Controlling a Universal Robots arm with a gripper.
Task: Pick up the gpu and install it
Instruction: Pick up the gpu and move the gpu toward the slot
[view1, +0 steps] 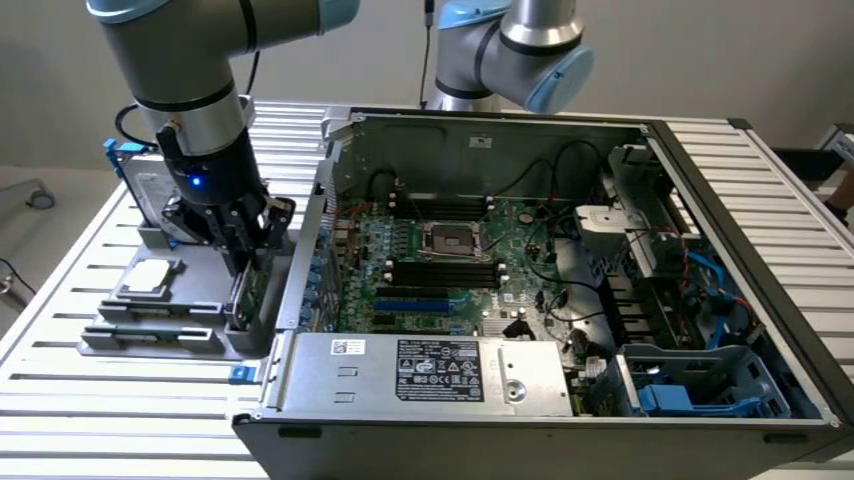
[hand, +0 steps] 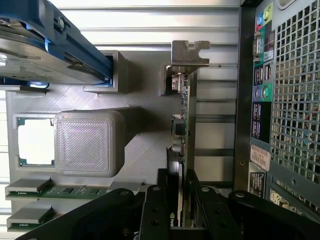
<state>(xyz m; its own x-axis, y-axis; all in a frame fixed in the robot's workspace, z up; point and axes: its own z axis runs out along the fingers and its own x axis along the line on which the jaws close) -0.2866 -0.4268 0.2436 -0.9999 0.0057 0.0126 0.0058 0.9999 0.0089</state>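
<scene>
The gpu (hand: 183, 125) stands on edge in a slot of the grey parts holder (hand: 145, 145), its silver end bracket (hand: 189, 53) at the far end. In the exterior view the gpu (view1: 246, 292) is a thin green card beside the case's outer wall. My gripper (view1: 248, 250) has come down over it from above. In the wrist view my gripper (hand: 180, 212) straddles the card's near end, and the black fingers (hand: 154, 210) press against both faces of it. The card still sits in its slot.
The open computer case (view1: 747, 200) lies at the exterior view's right, with motherboard (view1: 454, 260), blue expansion slots (view1: 414, 300) and power supply (view1: 427, 370). The holder also carries a hard drive in a blue frame (hand: 55, 47), a processor (hand: 35, 141) and memory sticks (hand: 55, 191). Another arm (view1: 514, 50) stands behind the case.
</scene>
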